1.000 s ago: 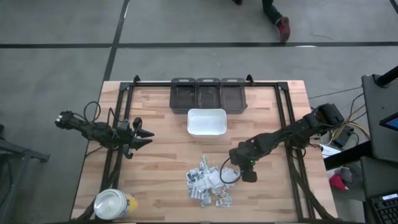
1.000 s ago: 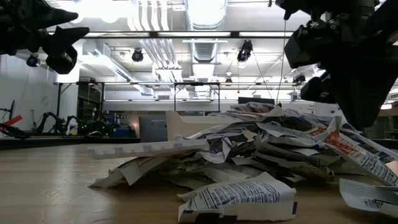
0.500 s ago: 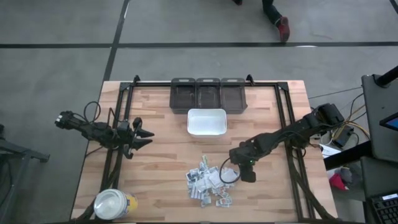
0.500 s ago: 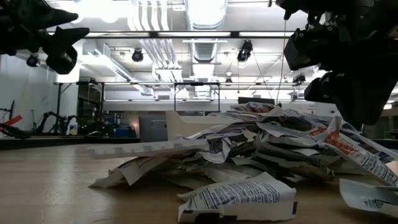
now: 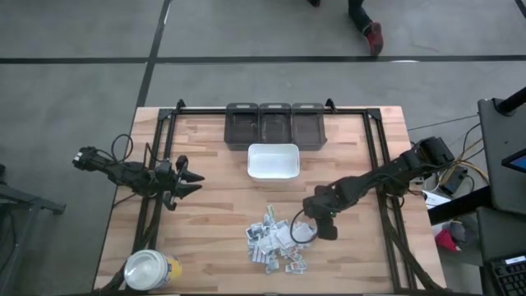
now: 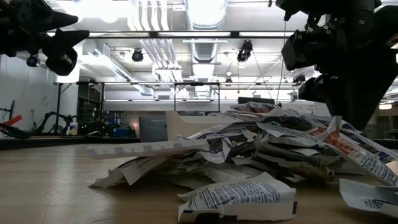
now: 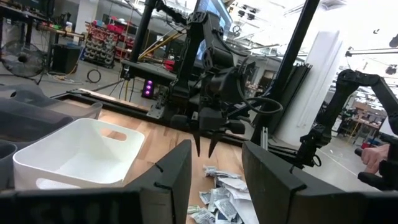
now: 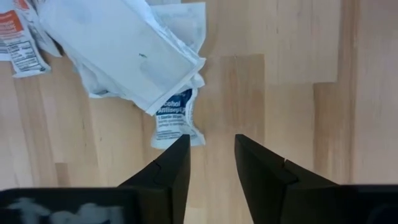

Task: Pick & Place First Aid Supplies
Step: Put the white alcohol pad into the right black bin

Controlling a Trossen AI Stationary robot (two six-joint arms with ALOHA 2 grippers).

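Dozens of first aid packets point(image 5: 275, 239) sit piled near the table's front edge, too jumbled to count, right gripper point(image 5: 326, 233) fingers apart beside them holding nothing, left gripper point(image 5: 192, 181) spread near the left edge.

A robotics lab: exposed ceiling ducts point(image 6: 205, 18), equipment shelves point(image 7: 102, 46), concrete floor point(image 5: 74, 74).

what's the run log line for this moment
right gripper: open, empty, above packet pile edge | left gripper: open, waiting | tray: empty
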